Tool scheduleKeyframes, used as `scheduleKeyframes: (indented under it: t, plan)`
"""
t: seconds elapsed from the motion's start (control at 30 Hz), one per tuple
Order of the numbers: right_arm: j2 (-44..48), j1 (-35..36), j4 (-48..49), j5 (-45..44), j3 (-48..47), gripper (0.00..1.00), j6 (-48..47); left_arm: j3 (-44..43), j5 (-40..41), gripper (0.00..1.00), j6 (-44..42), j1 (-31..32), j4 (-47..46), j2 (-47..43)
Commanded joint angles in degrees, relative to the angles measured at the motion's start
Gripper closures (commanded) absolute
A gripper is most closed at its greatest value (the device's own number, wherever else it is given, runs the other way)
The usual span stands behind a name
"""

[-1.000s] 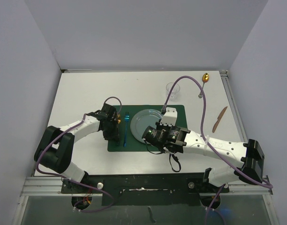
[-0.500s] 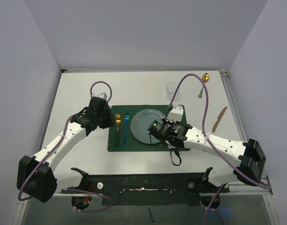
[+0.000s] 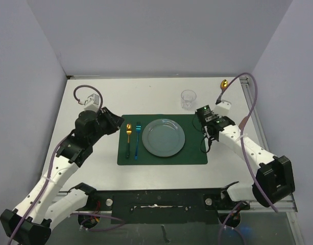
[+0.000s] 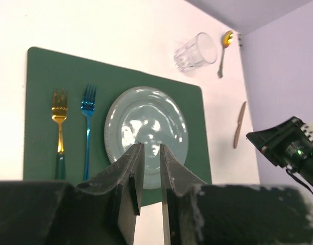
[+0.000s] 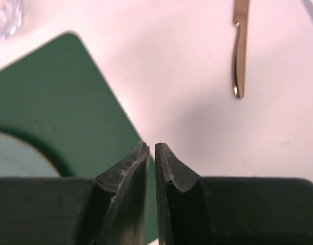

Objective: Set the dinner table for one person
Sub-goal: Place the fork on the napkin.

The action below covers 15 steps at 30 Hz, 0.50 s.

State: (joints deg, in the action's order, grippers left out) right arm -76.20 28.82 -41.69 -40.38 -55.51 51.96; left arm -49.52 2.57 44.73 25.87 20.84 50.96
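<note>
The dinner table (image 3: 146,97) is a white tabletop carrying a dark green placemat (image 3: 192,153). On the mat lie a pale blue-grey plate (image 3: 164,138), a gold fork (image 3: 128,135) and a blue fork (image 3: 138,139), both left of the plate. My left gripper (image 3: 115,124) hovers off the mat's left edge. Its jaws (image 4: 150,145) stand a narrow gap apart with nothing between them. My right gripper (image 3: 208,133) hangs over the mat's right edge. Its fingertips (image 5: 151,145) are almost touching and hold nothing.
A clear glass (image 3: 188,98) stands beyond the mat's far right corner. A gold spoon (image 3: 223,85) lies at the far right. A bronze knife (image 5: 240,51) lies on the white surface right of the mat. A metal rail (image 3: 250,109) runs along the right edge.
The left arm has risen, and its jaws have narrowed. The right arm has swung from over the plate to the mat's right edge.
</note>
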Motion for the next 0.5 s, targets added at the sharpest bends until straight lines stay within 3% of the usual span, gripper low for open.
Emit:
scheduleKeyframes:
  t: [0.0, 0.2, 0.33, 0.47]
  plan:
    - [-1.2, -8.9, 7.1, 2.7, -5.2, 0.87, -10.7, 1.9, -3.1, 0.84, 1.2, 0.6, -10.6, -2.9]
    - [-12.0, -21.4, 11.5, 13.1, -11.7, 0.87, -16.3, 7.7, -9.4, 0.84, 0.2, 0.9, -21.9, -6.7]
    - [-18.4, -26.9, 13.8, 19.3, -15.8, 0.87, -18.7, 9.2, -11.3, 0.83, -1.3, 1.4, -23.8, -7.3]
    - [-27.4, -29.4, 12.3, 20.2, -24.9, 0.88, -20.1, 9.8, -11.7, 0.83, -2.7, 2.4, -24.5, -6.5]
